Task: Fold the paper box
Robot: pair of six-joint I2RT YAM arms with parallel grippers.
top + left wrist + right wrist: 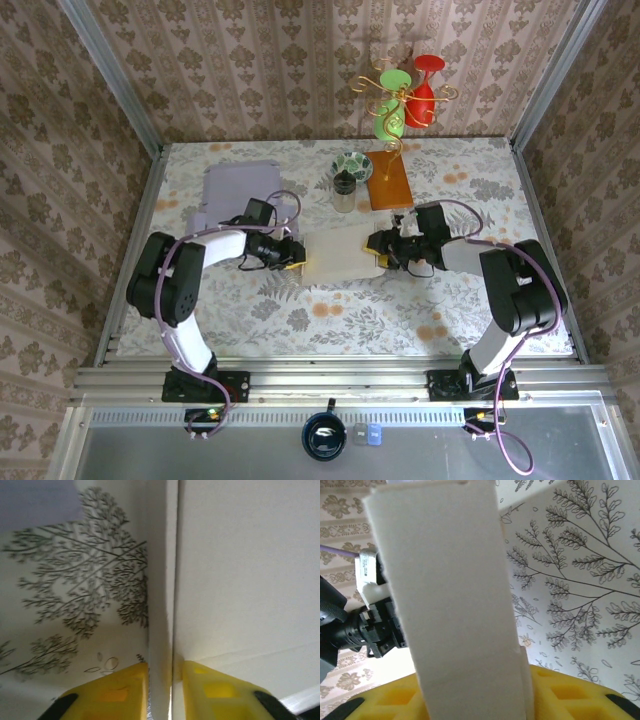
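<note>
The cream paper box (340, 252) lies mid-table between both arms. My left gripper (292, 263) is at its left edge; in the left wrist view the yellow fingers (120, 690) are opening around a thin raised box wall (162, 605). My right gripper (381, 258) is at the box's right edge; in the right wrist view a tall white flap (450, 605) stands up between its yellow fingers (570, 695), not yet clamped. The left arm's black wrist (365, 630) shows behind that flap.
A lilac sheet (240, 190) lies back left. Behind the box stand a glass jar (344, 192), a patterned bowl (352, 165) and an orange book (389, 180) under a wire stand with red and green glasses (410, 100). The floral tablecloth (330, 310) is bare in front.
</note>
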